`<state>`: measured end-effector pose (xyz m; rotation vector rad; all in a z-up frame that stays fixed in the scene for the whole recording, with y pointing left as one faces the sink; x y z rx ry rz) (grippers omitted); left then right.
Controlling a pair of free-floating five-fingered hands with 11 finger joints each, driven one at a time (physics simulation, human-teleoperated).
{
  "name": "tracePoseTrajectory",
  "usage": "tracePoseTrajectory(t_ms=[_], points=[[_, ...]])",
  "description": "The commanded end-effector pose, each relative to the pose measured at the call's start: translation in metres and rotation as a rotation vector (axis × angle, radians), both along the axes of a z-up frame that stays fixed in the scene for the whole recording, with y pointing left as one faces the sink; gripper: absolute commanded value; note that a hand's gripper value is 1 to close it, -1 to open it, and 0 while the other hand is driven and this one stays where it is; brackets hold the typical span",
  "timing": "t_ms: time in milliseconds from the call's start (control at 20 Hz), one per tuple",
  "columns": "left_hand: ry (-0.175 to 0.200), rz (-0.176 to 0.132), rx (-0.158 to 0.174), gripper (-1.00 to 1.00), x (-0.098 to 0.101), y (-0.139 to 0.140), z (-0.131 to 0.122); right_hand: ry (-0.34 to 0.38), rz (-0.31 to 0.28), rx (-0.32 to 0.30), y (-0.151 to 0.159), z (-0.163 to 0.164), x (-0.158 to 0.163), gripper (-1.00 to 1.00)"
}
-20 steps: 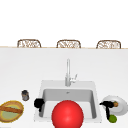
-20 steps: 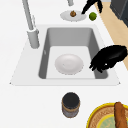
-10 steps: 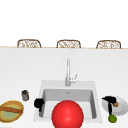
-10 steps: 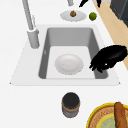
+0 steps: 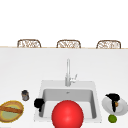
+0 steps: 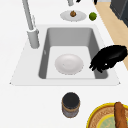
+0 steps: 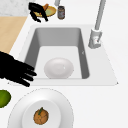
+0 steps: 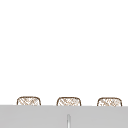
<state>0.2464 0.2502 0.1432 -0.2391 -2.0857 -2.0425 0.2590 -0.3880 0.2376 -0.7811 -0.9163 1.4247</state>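
Observation:
My left hand (image 5: 38, 103) hovers at the sink's left front corner, fingers loosely bent and holding nothing. From the left side it (image 6: 108, 58) hangs over the basin's rim beside a white dish (image 6: 69, 64) lying in the sink (image 6: 67, 82). My right hand (image 5: 113, 98) floats above a white plate (image 5: 107, 106) on the right counter, fingers straight and spread. In the right side view it (image 7: 15, 70) points toward the basin, close to a lime (image 7: 3, 98). A brown round food item (image 7: 41, 115) rests on that plate (image 7: 15, 117).
A tall faucet (image 5: 68, 72) stands behind the basin. On the left counter sit a dark-lidded jar (image 5: 25, 95) and a yellow bowl (image 5: 11, 110) with a brown stick across it. A big red round shape (image 5: 67, 115) covers the sink's front. Three chair backs line the far edge.

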Motion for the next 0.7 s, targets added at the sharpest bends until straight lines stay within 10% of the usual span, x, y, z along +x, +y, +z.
tracePoseTrajectory(t_ms=[0,650], points=[[0.000,0.000,0.000,0.00,0.000,0.000,0.000,0.000,0.000,-0.124,-0.012,0.000,0.000,-1.00],[0.000,0.000,0.000,0.00,0.000,0.000,0.000,0.077,0.010,-0.253,-0.038,-0.040,0.054,-1.00]])
